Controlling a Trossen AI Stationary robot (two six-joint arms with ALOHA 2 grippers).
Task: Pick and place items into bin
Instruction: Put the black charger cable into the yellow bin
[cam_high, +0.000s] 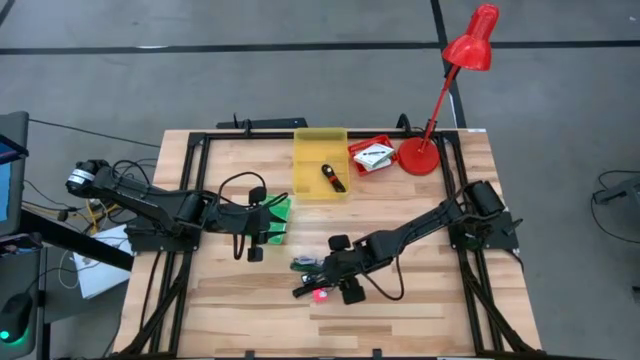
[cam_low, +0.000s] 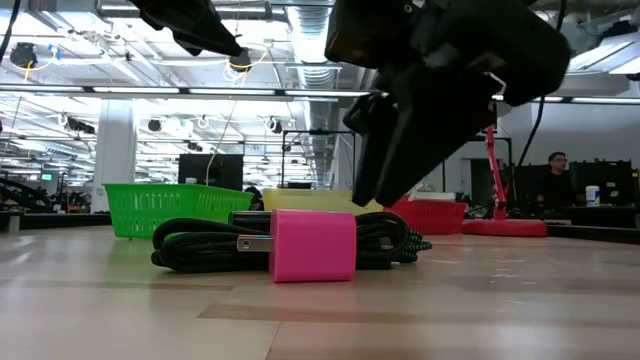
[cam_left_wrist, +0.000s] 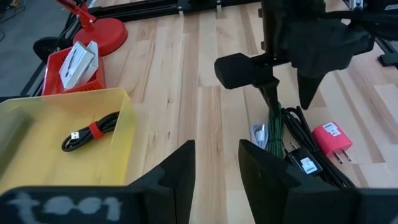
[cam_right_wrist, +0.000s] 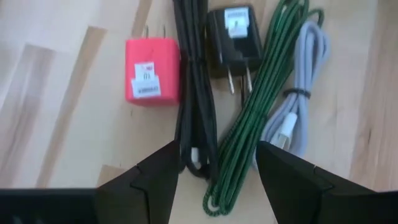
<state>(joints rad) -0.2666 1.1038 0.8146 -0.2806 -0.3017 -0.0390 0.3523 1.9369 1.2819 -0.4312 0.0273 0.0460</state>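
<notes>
A pile of items lies on the wooden table near its front middle: a pink wall charger (cam_right_wrist: 152, 70), a black charger (cam_right_wrist: 235, 28), a green braided cable (cam_right_wrist: 255, 124), a grey cable (cam_right_wrist: 298, 93) and a black cable (cam_right_wrist: 189, 93). My right gripper (cam_right_wrist: 217, 168) hangs open just above them, fingers pointing steeply down over the black and green cables. The yellow bin (cam_high: 320, 165) stands at the far middle with a black cable tied in red (cam_left_wrist: 90, 132) in it. My left gripper (cam_left_wrist: 217, 168) waits open at the left, raised, with nothing between its fingers.
A red tray (cam_high: 372, 157) with white packets sits right of the bin, beside the base of a red desk lamp (cam_high: 418, 155). A green basket (cam_high: 282, 208) stands under my left arm. Bare wood lies between the pile and the bin.
</notes>
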